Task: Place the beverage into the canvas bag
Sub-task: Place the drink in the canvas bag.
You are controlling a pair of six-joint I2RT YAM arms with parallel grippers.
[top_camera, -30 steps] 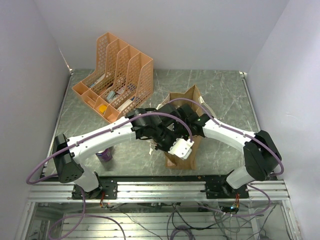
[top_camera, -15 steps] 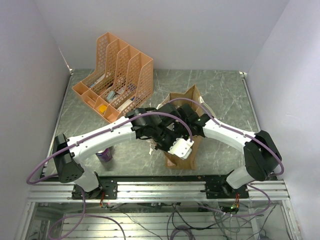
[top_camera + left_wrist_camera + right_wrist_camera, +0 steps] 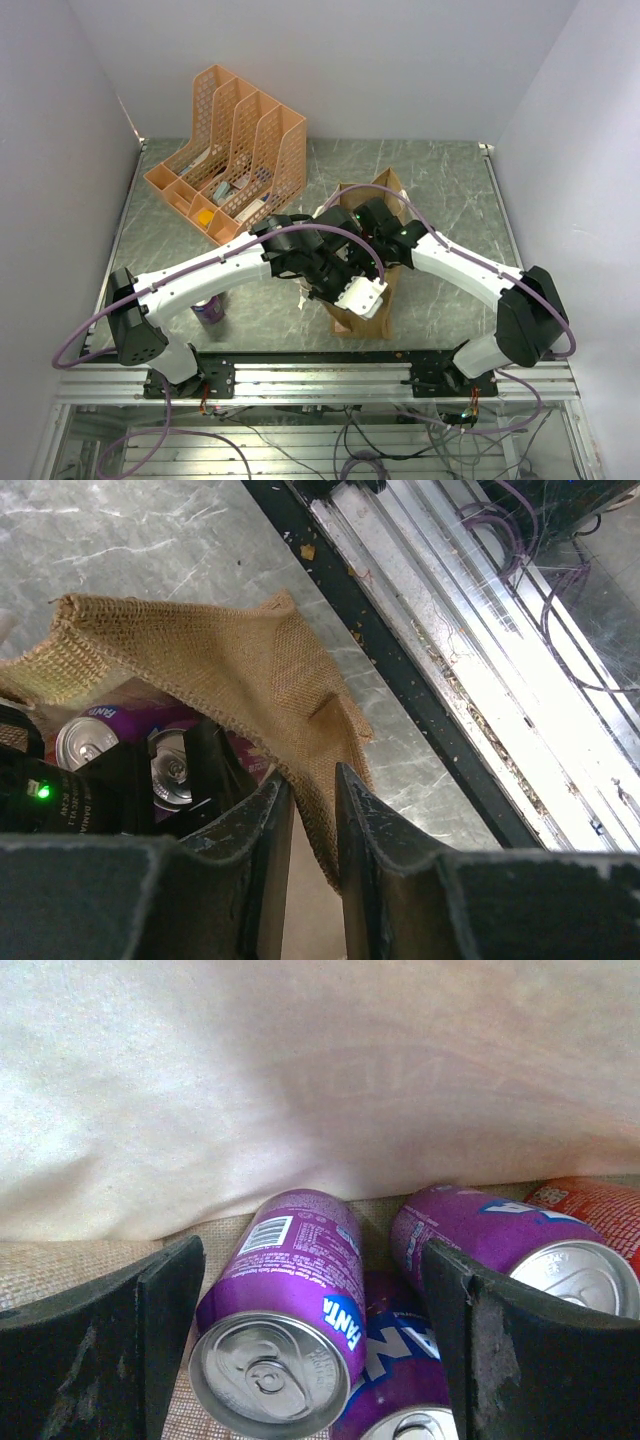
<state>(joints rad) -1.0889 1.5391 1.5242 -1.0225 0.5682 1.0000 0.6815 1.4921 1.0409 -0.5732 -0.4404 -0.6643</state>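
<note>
The canvas bag (image 3: 362, 322) stands open at the table's near middle, with both arms over it. My left gripper (image 3: 345, 292) (image 3: 312, 790) has its jaws narrowly closed on the burlap rim (image 3: 230, 670) at the near side of the bag. My right gripper (image 3: 368, 226) (image 3: 310, 1260) is down inside the bag, open wide. A purple Fanta can (image 3: 285, 1310) lies on the bag's floor between its fingers, touching neither. Two more purple cans (image 3: 480, 1235) and a red one (image 3: 590, 1200) lie beside it. Can tops (image 3: 85, 742) also show in the left wrist view.
Another purple can (image 3: 209, 311) stands on the table near the left arm's base. An orange mesh file organiser (image 3: 235, 150) with papers sits at the back left. The metal rail (image 3: 480, 650) runs along the near edge, close to the bag.
The right gripper's jaws have spread wider inside the bag, and its arm has shifted slightly. The left jaws have eased a little on the rim.
</note>
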